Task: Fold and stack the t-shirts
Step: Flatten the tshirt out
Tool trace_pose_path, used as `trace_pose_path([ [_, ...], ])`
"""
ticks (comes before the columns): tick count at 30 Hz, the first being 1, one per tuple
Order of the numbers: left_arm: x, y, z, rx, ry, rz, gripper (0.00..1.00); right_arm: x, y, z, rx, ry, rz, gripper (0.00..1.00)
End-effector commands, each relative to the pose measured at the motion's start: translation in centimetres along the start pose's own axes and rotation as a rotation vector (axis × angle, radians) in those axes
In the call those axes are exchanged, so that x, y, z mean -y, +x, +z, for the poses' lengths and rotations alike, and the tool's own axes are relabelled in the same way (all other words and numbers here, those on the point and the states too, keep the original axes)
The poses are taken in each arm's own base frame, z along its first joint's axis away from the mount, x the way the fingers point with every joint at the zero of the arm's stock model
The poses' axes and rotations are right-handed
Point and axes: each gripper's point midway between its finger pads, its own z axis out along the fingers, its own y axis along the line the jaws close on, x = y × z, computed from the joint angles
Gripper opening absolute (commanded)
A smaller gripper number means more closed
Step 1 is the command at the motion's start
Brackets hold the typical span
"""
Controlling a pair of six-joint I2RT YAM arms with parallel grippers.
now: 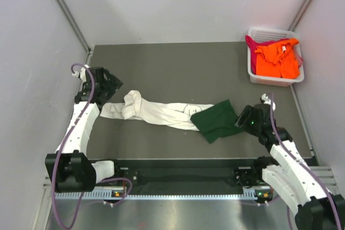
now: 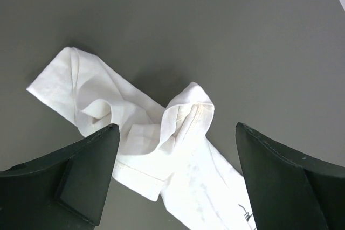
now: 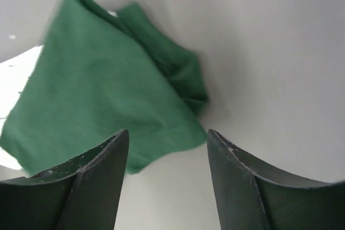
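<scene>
Top external: we are holding left jaws wide open and right jaws open, both empty, above the white t-shirt and green cloth on the tabletop.

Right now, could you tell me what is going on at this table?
A robot is working on a white t-shirt and a dark green cloth, lying stretched and rumpled across the table. The left claw is open above the white t-shirt, the right claw open above the green cloth; neither holds anything. An orange shirt and a magenta shirt sit in the white basket at the far right.
</scene>
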Motion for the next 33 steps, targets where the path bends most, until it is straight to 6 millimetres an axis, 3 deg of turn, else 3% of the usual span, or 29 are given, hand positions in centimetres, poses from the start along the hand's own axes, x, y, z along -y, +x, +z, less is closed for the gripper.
trace_pose_path([
  [1,-0.2,0.7,-0.7,-0.015,0.020,-0.021,0.93,1.7,0.6,0.2,0.047,0.048,0.097,0.60],
  [5,-0.1,1.0,-1.3,-0.028,0.043,0.000,0.92,1.8,0.5,0.5,0.055,0.056,0.118,0.56],
  [17,-0.8,1.5,-2.3,-0.044,0.038,0.056,0.94,2.3,2.8,2.4,-0.013,0.070,0.155,0.49],
  [20,-0.7,1.3,-2.6,-0.035,0.051,0.060,0.95,2.0,2.6,2.3,-0.002,0.050,0.163,0.32],
  [21,-0.7,1.4,-2.8,-0.035,0.060,0.062,0.95,1.7,2.4,2.2,0.002,0.041,0.162,0.14],
  [23,0.1,1.8,-3.0,-0.056,0.110,0.075,0.95,1.2,1.9,1.8,0.002,0.026,0.158,0.02],
  [28,1.9,4.6,-3.3,-0.183,0.251,0.119,0.95,-1.4,-1.5,-1.2,0.065,-0.060,0.155,0.00],
  [33,1.5,6.4,-3.1,-0.237,0.256,0.145,0.94,-2.5,-5.5,-5.5,0.179,-0.083,0.152,0.00],
])
